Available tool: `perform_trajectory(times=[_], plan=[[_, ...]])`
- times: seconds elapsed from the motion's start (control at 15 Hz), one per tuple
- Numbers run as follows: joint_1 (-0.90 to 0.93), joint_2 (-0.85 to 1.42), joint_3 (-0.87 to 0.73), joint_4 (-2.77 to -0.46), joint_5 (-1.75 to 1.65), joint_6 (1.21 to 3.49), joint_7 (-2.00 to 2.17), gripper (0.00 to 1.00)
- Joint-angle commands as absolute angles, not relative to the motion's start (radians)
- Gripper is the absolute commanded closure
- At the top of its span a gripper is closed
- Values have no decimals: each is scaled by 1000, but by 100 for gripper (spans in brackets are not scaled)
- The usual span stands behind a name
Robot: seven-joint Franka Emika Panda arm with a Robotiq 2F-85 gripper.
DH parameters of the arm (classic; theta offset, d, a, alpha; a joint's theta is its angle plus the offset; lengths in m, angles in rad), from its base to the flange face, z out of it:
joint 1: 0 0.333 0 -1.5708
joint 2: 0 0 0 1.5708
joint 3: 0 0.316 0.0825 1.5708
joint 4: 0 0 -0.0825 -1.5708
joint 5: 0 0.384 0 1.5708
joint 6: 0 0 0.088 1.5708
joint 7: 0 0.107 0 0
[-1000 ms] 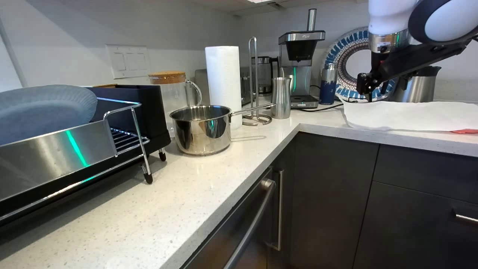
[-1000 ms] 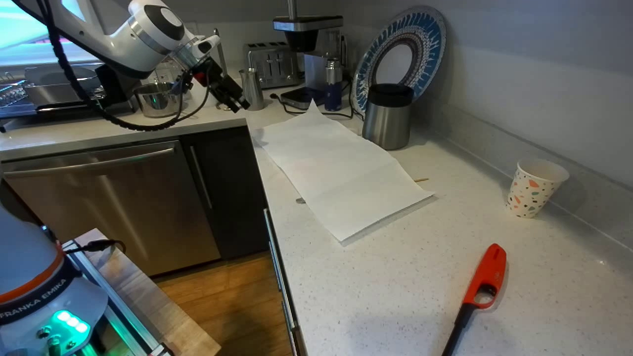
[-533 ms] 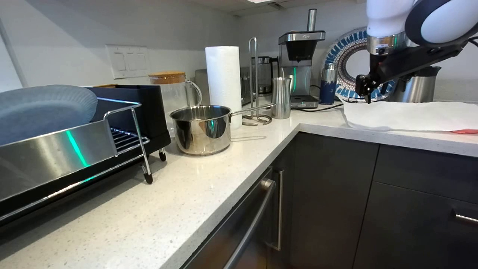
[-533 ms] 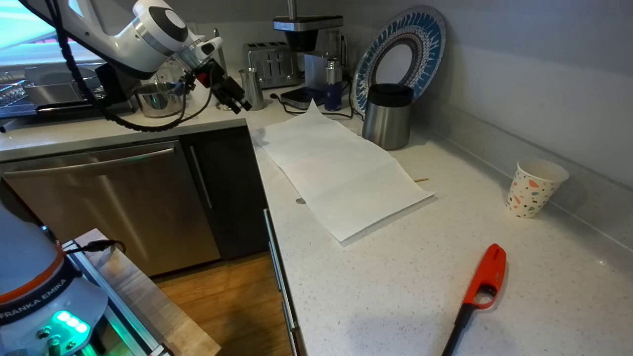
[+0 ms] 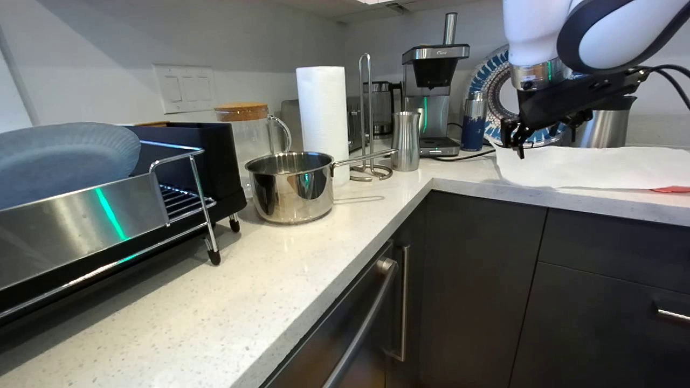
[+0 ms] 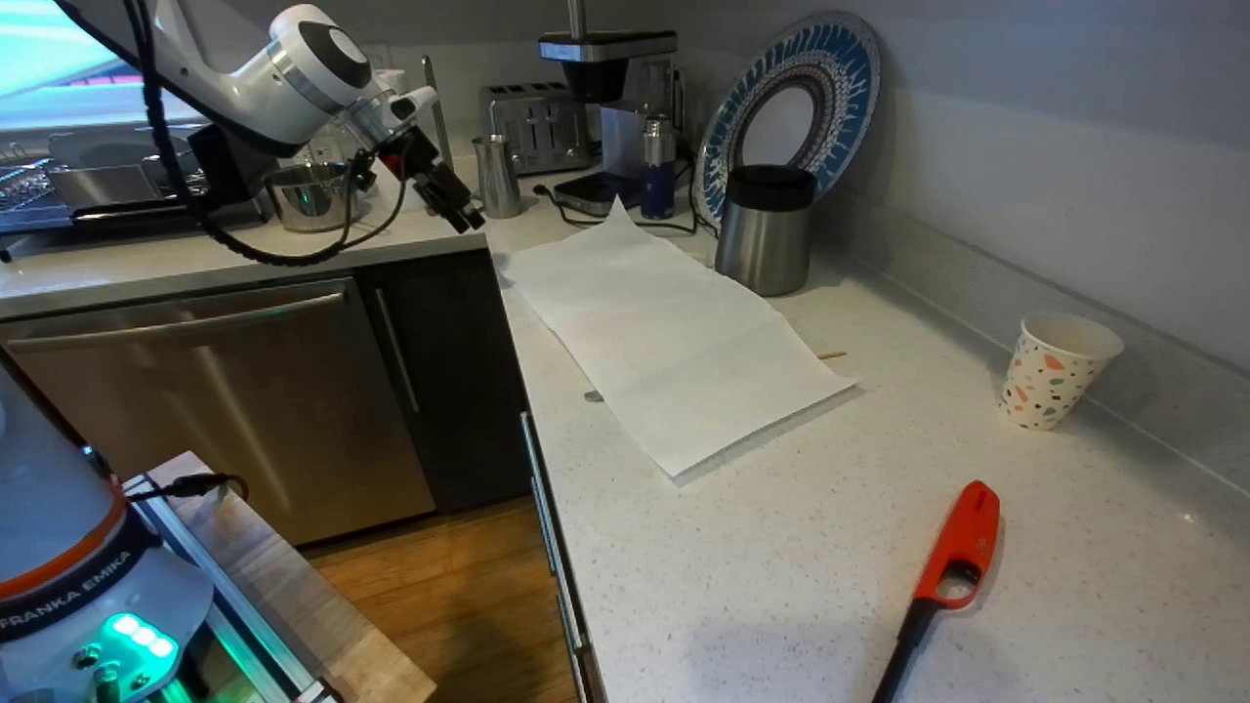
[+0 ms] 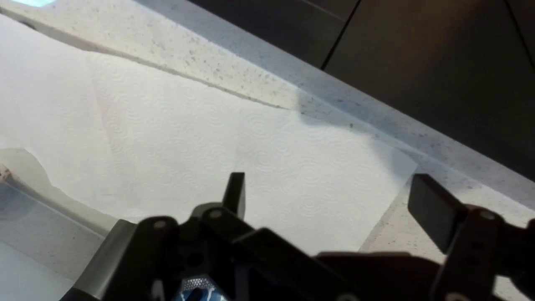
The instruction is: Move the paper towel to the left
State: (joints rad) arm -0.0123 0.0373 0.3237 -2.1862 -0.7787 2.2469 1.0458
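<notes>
Guiding the jaws, spread well apart and holding nothing, toward three o'clock in an exterior view to pinch the paper towel [image 6: 674,337] by its seemingly upturned corner should beat pressing on flat paper. There the sheet lies untouched on the worktop [image 6: 762,547] toward the jaws' four o'clock, a steel carafe [image 6: 767,239] near it at its one o'clock.

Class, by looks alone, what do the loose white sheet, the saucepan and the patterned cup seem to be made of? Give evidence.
White sheet: thin, matte paper, probably paper towel; the wrist view shows embossed ripples.
Saucepan: polished metal, likely stainless steel; its side gives clear reflections.
Patterned cup: probably smooth paper, from its thin rim and printed shapes; plastic is possible.
</notes>
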Motion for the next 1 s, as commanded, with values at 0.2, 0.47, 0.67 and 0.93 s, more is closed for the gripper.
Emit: perform_trajectory(times=[0.2,0.47,0.67,0.93], plan=[[156,216,212,-2040,-842,2201,1302,0],[204,282,158,-1970,-870,2198,1378,0],[228,325,128,-1924,-889,2180,1421,0],[253,368,102,-1885,-915,2146,1464,0]])
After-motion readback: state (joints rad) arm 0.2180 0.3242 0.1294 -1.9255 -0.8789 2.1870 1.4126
